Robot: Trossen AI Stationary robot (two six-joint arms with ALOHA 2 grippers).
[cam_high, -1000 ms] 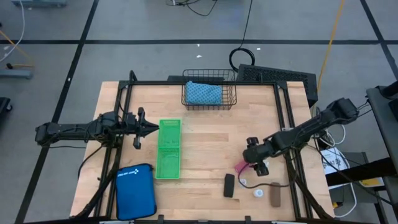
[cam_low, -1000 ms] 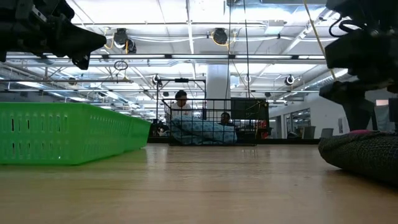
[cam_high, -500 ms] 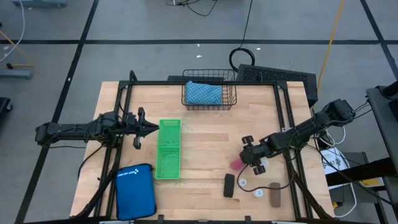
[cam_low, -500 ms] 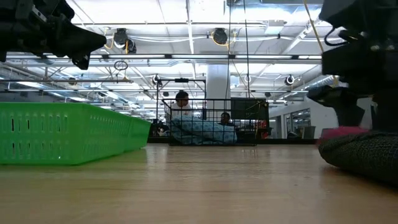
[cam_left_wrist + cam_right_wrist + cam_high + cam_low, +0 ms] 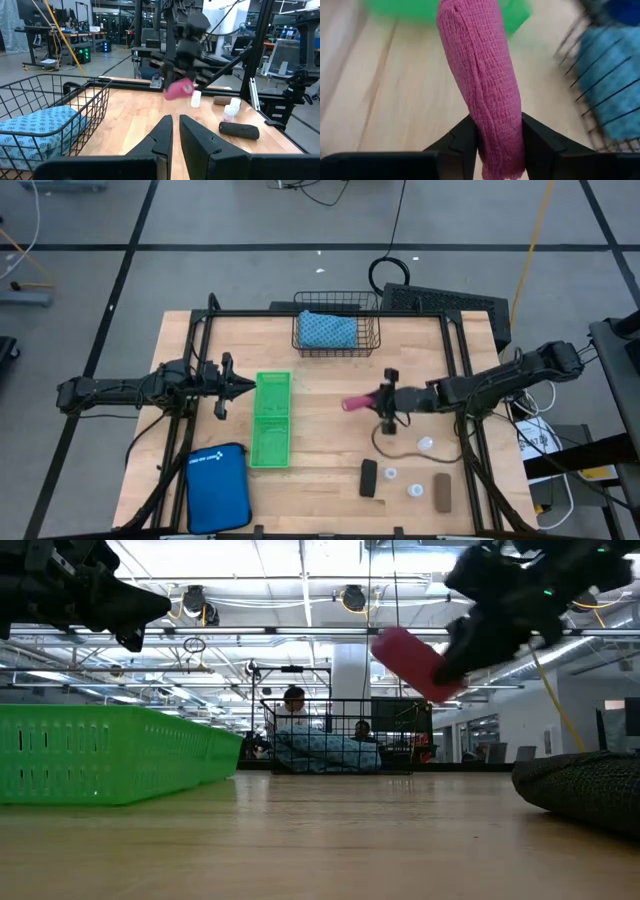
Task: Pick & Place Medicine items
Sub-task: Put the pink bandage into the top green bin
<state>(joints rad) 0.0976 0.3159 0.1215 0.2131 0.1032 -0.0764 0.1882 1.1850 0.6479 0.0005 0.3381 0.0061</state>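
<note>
My right gripper (image 5: 378, 402) hangs above the table's middle, shut on the pink medicine item (image 5: 355, 403), a woven roll that shows large in the right wrist view (image 5: 485, 85). The black item (image 5: 369, 477), the brown item (image 5: 442, 491) and three white bottles (image 5: 411, 489) lie on the wood near the front right. My left gripper (image 5: 235, 387) is shut and holds nothing, level beside the green tray (image 5: 272, 420) on its left. My right gripper pinches the pink item near one end (image 5: 495, 145) between its two fingers (image 5: 462, 140). The fingers come level from the table's right and lie along the roll, whose long free end sticks out past them toward the green tray. It is lifted clear and tilted (image 5: 410, 662).
A wire basket (image 5: 336, 332) with a blue cloth stands at the far edge. A blue zip pouch (image 5: 218, 487) lies at the front left. Bare wood lies between the tray and my right gripper. People show in the room behind.
My right gripper has shut on the pink item where it lay among the other items at the front right. It has lifted it clear and carried it up, toward the far edge and left toward the green tray. The roll now points left.
</note>
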